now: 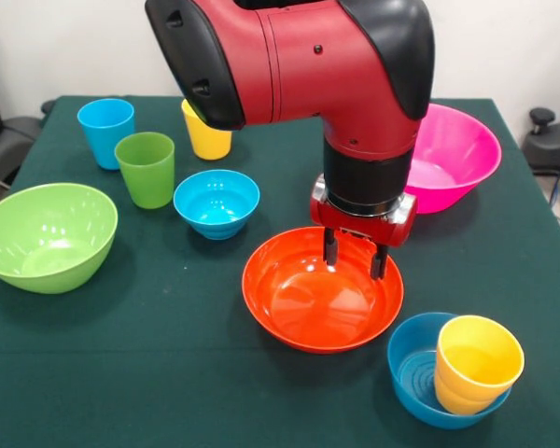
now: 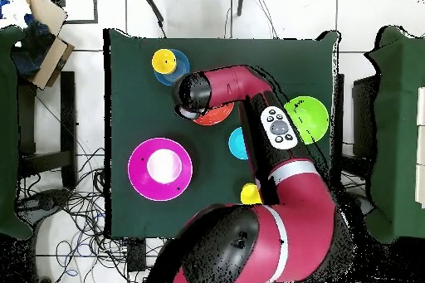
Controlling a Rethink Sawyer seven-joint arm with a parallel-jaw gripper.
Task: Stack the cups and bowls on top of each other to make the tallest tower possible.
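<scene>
My gripper (image 1: 355,258) is open and empty, its fingertips (image 1: 329,252) hanging just inside the far rim of the wide orange bowl (image 1: 308,303); whether they touch it I cannot tell. In the overhead view the arm hides the gripper and most of that bowl (image 2: 219,117). The pink bowl (image 1: 457,149) (image 2: 160,168) stands behind to the right. The lime green bowl (image 1: 47,233), a small blue bowl (image 1: 217,203), and the green (image 1: 147,168), light blue (image 1: 105,131) and yellow (image 1: 208,138) cups stand at the left. The squat yellow-orange cup (image 1: 476,362) sits tilted in the second blue bowl (image 1: 413,369). No red bowl or tower shows.
Everything stands on a dark green table (image 1: 168,373). The arm's red and black body (image 1: 299,56) hangs over the table's middle. In the overhead view the arm (image 2: 274,139) covers the table's right part, and a cardboard box (image 2: 46,26) lies off the table's corner.
</scene>
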